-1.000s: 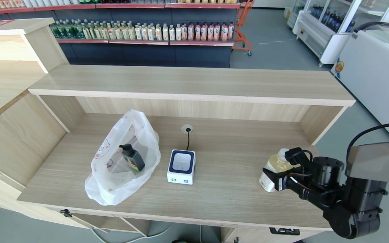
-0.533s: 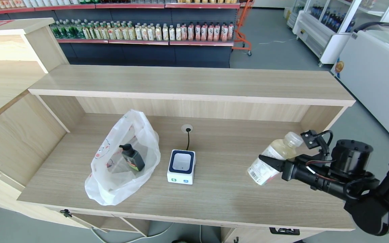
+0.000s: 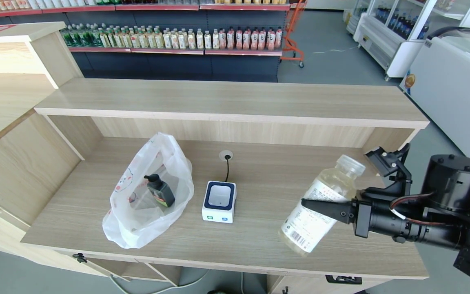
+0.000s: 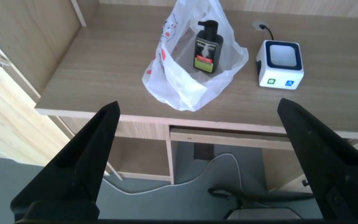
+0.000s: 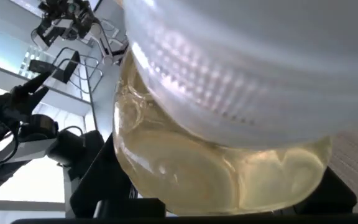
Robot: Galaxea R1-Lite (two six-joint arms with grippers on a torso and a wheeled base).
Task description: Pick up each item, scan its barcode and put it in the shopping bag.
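My right gripper is shut on a clear bottle of pale yellow liquid with a white label and a barcode near its base. It holds the bottle tilted in the air above the right part of the counter. Up close, the bottle shows its ribbed cap and yellowish contents. The white barcode scanner with a dark blue frame sits mid-counter, left of the bottle. A white plastic shopping bag stands open at the left, holding a dark pump bottle. My left gripper is open, higher than the counter's front edge.
A black cable runs from the scanner to a round grommet in the counter. A raised wooden ledge borders the back. The bag and scanner also show from the left wrist camera. Drink shelves and freezers stand beyond.
My right gripper lifted the clear bottle off the counter's right end and carried it up and leftward toward the scanner, tilting it so the barcode end points down-left.
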